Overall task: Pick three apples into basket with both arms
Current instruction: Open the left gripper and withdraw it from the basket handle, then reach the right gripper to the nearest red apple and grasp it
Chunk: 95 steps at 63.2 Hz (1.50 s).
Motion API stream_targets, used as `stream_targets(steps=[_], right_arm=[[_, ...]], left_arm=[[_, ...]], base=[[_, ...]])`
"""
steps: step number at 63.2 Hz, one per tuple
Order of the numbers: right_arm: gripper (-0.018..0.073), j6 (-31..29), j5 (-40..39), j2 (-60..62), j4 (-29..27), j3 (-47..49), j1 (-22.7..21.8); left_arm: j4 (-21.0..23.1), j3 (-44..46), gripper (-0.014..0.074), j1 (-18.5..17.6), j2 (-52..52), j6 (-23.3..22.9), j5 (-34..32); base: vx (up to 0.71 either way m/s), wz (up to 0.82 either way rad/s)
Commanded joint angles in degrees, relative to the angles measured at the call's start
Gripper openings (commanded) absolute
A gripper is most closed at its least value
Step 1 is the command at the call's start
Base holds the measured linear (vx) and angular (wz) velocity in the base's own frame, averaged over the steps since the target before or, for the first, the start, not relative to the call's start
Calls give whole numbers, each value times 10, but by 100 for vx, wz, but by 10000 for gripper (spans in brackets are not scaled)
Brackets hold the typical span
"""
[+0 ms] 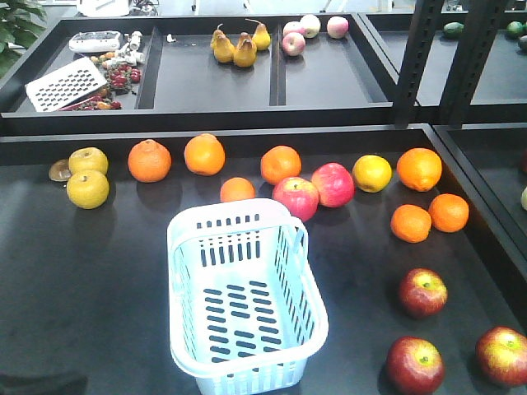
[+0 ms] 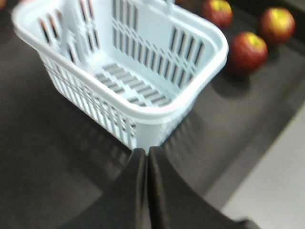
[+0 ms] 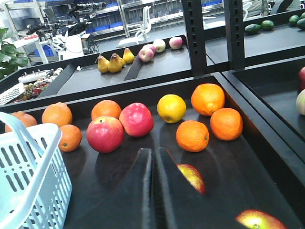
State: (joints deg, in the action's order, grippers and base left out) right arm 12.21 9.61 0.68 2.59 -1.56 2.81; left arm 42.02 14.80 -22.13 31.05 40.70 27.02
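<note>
**Basket empty; three dark apples lie at the near right corner**

Closest to you, the basket [image 1: 239, 251] stands upright at the near edge of the tabletop [image 1: 99, 288], roughly midway along it, with no fruit in it.

You will find the three dark apples toward the near right corner. One [image 1: 423, 292] lies a little further in. The other two [image 1: 415, 364] [image 1: 502, 355] lie side by side close to the near edge. All three are apart from one another and well clear of the basket.

Your left gripper [image 2: 146, 153] hovers just outside one corner of the basket. Its fingers are pressed together and hold nothing.

Your right gripper [image 3: 154, 155] is over bare tabletop near the dark apples. Its fingers are drawn in to a thin slit with nothing between them. One dark apple is partly hidden behind the right finger, and another shows at the bottom of that view.

Two pinkish-red apples [image 1: 296, 197] [image 1: 333, 184] touch each other just beyond the basket's far rim. They lie among the oranges [image 1: 149, 160] spread along the far edge.
</note>
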Motion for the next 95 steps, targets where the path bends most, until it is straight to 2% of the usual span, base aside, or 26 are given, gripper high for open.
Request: stream_targets(steps=[1,6,12,13,20,24,35,41,44,50,59,65,70,75,76,78,85,90,92,95], right_arm=[[-4,-2,-41,8,5,-8,0],[-4,12,-57,8,-40,-8,0],[-4,76,-96,8,-165,-8,0],[-4,94,-99,8,-202,-8,0],[-4,123,-101,8,-319,-8,0],[-4,121,-96,8,-345,-8,0],[-4,122,-127,8,-368,-4,1],[-4,99,-96,7,-351,26,1],[-4,73,-49,1,-331,60,1],[-4,4,66,-33,-280,133,1],[-4,-98,271,-136,-163,282,0],[4,-145,369,-214,-109,356,0],[44,-187,425,-289,-87,403,0],[142,-234,441,-349,-88,431,0],[192,-241,441,-362,-88,434,0],[235,-247,441,-385,-88,437,0],[534,-251,431,-451,-75,437,0],[701,-251,426,-491,-67,437,0],[732,-250,419,-505,-67,437,0],[729,-247,411,-521,-73,437,0]], left_arm=[[26,11,-8,0,-6,-5,-51],[26,11,-8,0,-6,-5,-39],[26,11,-8,0,-6,-5,-33],[26,11,-8,0,-6,-5,-34],[26,11,-8,0,-6,-5,-36],[26,11,-8,0,-6,-5,-36],[26,11,-8,0,-6,-5,-36],[26,11,-8,0,-6,-5,-37],[27,11,-8,0,-6,-5,-37],[27,11,-8,0,-6,-5,-37],[27,11,-8,0,-6,-5,-37],[27,11,-8,0,-6,-5,-37],[27,11,-8,0,-6,-5,-37],[28,11,-8,0,-6,-5,-37],[28,11,-8,0,-6,-5,-37],[28,11,-8,0,-6,-5,-37],[28,11,-8,0,-6,-5,-37],[28,11,-8,0,-6,-5,-35],[28,11,-8,0,-6,-5,-35],[28,11,-8,0,-6,-5,-35]], base=[[0,0],[0,0],[0,0],[0,0],[0,0],[0,0],[0,0],[0,0],[0,0],[0,0],[0,0],[0,0],[0,0],[0,0],[0,0],[0,0],[0,0],[0,0],[0,0],[0,0]])
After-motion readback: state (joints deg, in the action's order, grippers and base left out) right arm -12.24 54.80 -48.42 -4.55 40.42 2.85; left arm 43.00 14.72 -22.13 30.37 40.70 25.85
